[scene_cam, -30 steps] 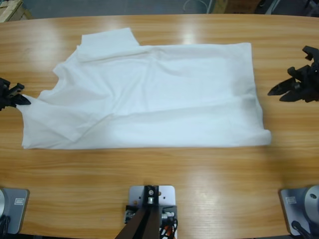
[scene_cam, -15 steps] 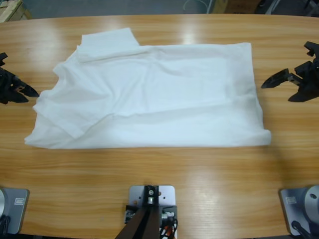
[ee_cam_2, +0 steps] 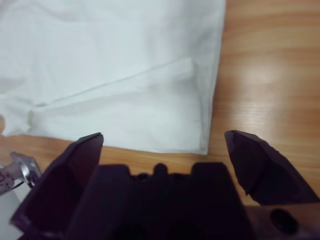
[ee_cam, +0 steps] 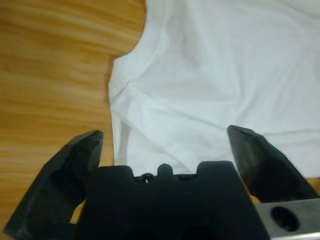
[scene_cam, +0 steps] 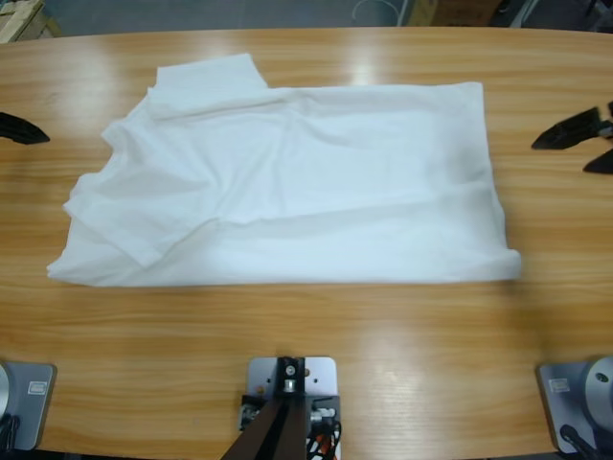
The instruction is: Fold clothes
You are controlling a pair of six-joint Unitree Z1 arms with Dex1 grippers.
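White T-shirt point(scene_cam: 287, 187) lies lengthwise across mid-frame between the left gripper point(scene_cam: 21, 127), released at the left edge, and the right gripper point(scene_cam: 586, 146), released at the right edge, both clear of the cloth.

A fixed camera looks straight down on the whole bench point(scene_cam: 306, 326), the shirt point(scene_cam: 306, 182) filling the middle. The left wrist camera looks down closely over its hand point(ee_cam: 165, 145) at the shirt's left end point(ee_cam: 210, 85). The right wrist camera looks closely over its hand point(ee_cam_2: 162, 145) at the shirt's right near corner point(ee_cam_2: 150, 115).
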